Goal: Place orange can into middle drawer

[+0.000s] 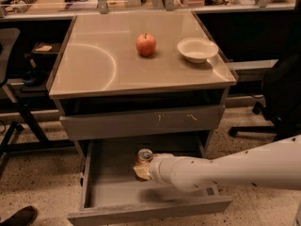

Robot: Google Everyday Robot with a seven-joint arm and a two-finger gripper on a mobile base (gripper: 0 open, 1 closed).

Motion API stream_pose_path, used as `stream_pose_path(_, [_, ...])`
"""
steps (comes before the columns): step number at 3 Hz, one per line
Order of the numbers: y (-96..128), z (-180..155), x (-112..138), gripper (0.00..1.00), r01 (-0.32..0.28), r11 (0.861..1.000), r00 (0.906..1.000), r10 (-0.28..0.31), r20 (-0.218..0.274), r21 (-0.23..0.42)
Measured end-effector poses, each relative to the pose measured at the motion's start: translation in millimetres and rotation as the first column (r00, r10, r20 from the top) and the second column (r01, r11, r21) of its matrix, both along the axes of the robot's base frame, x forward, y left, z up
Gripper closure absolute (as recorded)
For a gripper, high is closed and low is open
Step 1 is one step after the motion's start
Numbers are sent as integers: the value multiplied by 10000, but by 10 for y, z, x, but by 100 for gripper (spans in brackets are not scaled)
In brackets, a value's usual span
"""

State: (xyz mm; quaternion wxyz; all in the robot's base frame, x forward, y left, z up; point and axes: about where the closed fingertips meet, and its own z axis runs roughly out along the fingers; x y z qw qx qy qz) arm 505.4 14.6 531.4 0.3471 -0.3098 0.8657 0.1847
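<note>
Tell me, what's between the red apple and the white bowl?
Only bare tabletop, seen in the camera view, lies between the apple and the bowl. The tool is down in the open drawer, at the orange can.

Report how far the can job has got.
Done: the drawer is open and the can is upright inside it. In hand: the gripper sits at the can's base, with the arm reaching in. Left: let go, if not already, and withdraw.

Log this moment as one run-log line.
claw: at orange can | can: upright inside open middle drawer | apple, bowl: on tabletop
</note>
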Motion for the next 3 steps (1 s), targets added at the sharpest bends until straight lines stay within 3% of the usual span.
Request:
stream_pose_path(1, [-27,-174,123,100,257,9996,9995,-259,157,104])
stream_pose_path(3, [-125,-575,343,100,612,9971,9981,-609,-66,447])
